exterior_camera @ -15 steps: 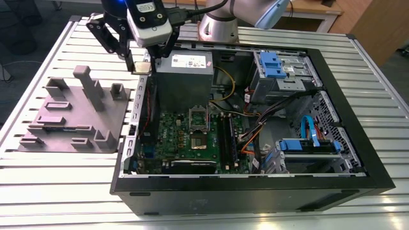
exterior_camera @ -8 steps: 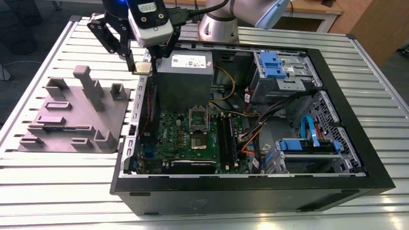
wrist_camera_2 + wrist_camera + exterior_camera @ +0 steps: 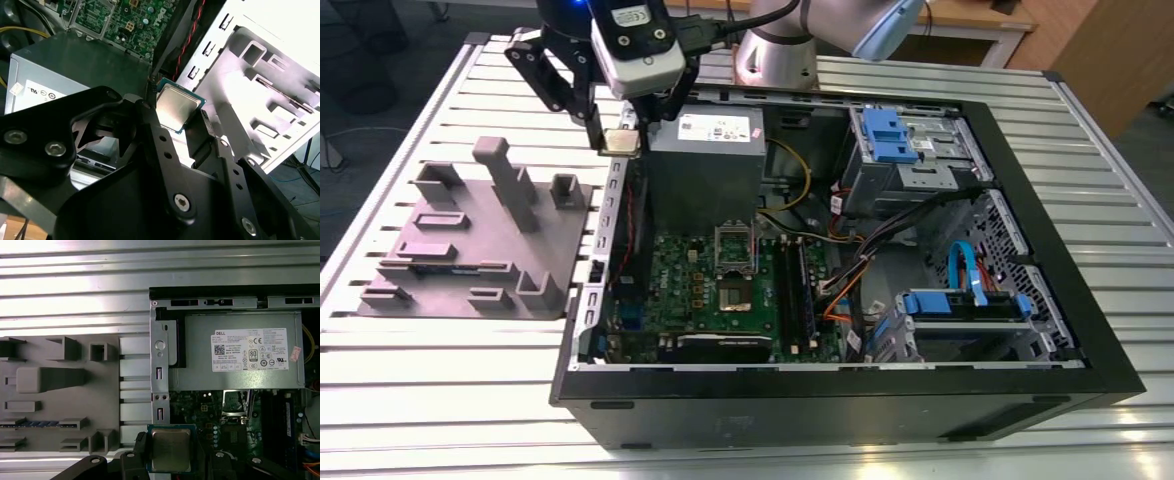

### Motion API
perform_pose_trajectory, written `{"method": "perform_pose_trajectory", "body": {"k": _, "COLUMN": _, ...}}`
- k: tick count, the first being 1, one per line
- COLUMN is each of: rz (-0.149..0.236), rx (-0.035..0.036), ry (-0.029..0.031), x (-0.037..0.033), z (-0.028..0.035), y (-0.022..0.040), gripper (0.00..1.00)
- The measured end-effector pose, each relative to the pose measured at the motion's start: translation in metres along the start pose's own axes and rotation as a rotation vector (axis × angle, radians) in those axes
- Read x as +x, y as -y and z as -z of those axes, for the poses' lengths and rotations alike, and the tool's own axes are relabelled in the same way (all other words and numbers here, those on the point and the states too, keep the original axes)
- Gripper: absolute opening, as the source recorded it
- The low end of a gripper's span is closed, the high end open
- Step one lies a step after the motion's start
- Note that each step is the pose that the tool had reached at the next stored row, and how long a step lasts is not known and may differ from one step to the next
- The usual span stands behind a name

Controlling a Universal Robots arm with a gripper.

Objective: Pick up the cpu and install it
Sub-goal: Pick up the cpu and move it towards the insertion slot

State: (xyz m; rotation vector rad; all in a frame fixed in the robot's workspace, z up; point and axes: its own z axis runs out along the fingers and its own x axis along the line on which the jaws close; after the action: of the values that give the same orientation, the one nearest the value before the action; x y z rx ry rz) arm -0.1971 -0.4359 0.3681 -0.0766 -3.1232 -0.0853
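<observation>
The cpu [image 3: 624, 143] is a small square chip with a silvery metal top, and my gripper [image 3: 622, 132] is shut on it, holding it in the air. It hangs over the open computer case's wall on the exterior view's left, between the grey holder block [image 3: 474, 240] and the power supply [image 3: 704, 150]. In both wrist views the cpu [image 3: 177, 106] [image 3: 171, 449] sits flat between the black fingers [image 3: 149, 112]. The motherboard's socket [image 3: 736, 245] [image 3: 235, 407] lies lower inside the case with its metal frame raised.
The black case [image 3: 854, 400] lies open on a slatted metal table [image 3: 440, 350]. Inside it are memory sticks [image 3: 790, 285], coloured cables [image 3: 854, 270] and blue-tabbed drive bays [image 3: 901, 140]. The holder block has upright posts [image 3: 507, 180].
</observation>
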Motion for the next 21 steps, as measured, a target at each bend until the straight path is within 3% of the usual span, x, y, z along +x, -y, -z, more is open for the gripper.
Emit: {"method": "perform_pose_trajectory", "body": {"k": 21, "rz": 0.0, "rx": 0.0001, "ry": 0.0, "x": -0.005, "z": 0.0001, "y": 0.0002, "gripper": 0.47}}
